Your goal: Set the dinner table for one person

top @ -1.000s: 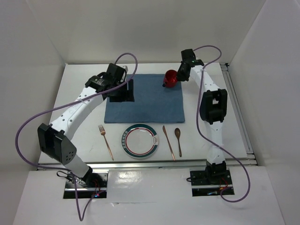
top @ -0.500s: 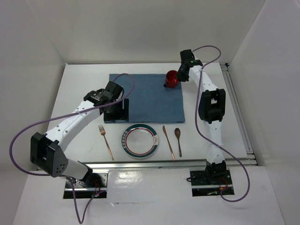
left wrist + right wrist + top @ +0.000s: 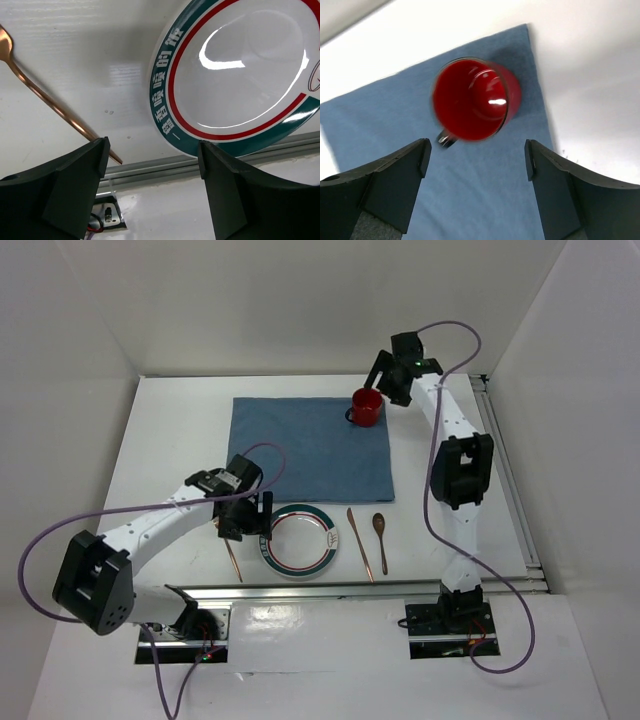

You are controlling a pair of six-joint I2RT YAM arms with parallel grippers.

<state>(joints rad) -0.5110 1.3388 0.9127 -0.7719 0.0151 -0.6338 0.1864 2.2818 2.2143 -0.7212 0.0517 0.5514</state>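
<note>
Both arms have shifted since the earlier frames. The left arm has swung from the far left corner of the mat (image 3: 310, 455) back to the near side. The right arm has drawn up and away from the mug (image 3: 367, 407).

Findings:
- Bench (image 3: 170, 430): spans the whole work area under everything, with rails along its near and right edges.
- Mug: upright on the far right corner of the mat, handle to the left, nothing touching it.
- Right fingers (image 3: 476, 150): spread wide above the mug, holding nothing.
- Left fingers (image 3: 150, 195): also spread and empty, hovering over the gap between the fork (image 3: 47, 102) and the left rim of the plate (image 3: 235, 75).
- Plate, knife (image 3: 360, 543) and spoon (image 3: 381, 530): lying on the bare bench, near of the mat.

Assessment: the mug appears placed and released. The step in hand looks like the plate pickup by the left arm.

Requirement for the next move: the left fingers must come down astride the plate's thin left rim and pinch it firmly. The plate then goes to the middle of the mat. The fork lies just beside that rim and could be knocked.
</note>
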